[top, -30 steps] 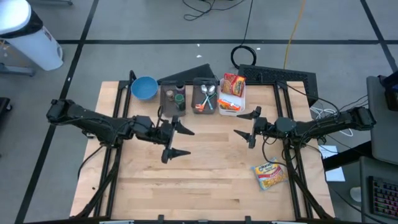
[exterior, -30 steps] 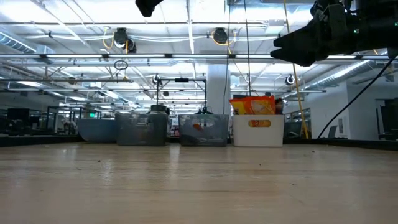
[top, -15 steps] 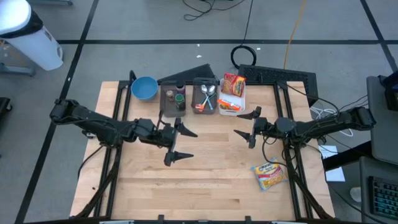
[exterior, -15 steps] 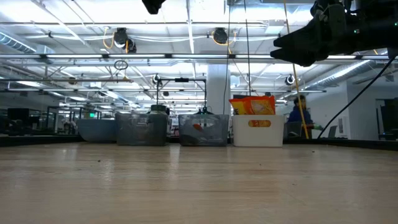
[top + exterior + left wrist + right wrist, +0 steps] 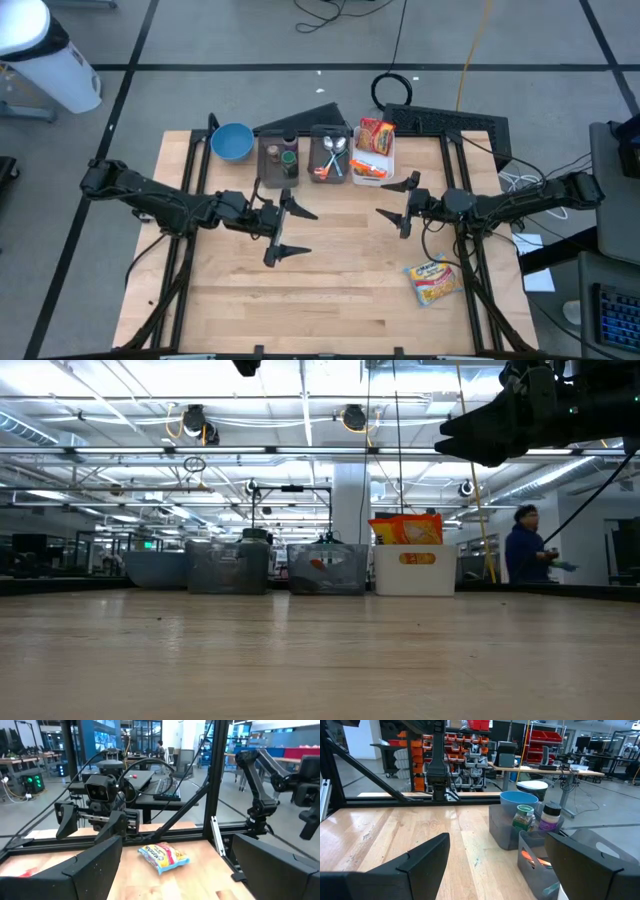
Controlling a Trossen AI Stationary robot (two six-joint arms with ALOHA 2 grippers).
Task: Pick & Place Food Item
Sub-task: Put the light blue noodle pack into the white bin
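A yellow food packet (image 5: 432, 280) lies flat on the wooden table near its front right; the left wrist view shows the packet (image 5: 165, 857) too. A white bin (image 5: 373, 150) with snack packets stands at the far edge. My left gripper (image 5: 302, 232) hangs open above the table's middle, pointing level toward the right edge, with nothing between its fingers. My right gripper (image 5: 383, 199) hangs open right of centre, pointing level toward the left edge, also with nothing between its fingers. Both are well above the table; the right gripper (image 5: 480, 435) shows high in the low view.
At the far edge stand a blue bowl (image 5: 231, 141), a grey bin with jars (image 5: 279, 158) and a grey bin with spoons (image 5: 330, 155), left of the white bin. Bare wood (image 5: 330, 290) lies in the middle and front. A person (image 5: 525, 550) stands in the room beyond.
My left gripper has edged slightly toward the table's front and rolled a little about its own axis, staying open. A person has walked into the low view behind the table. The right arm has kept still.
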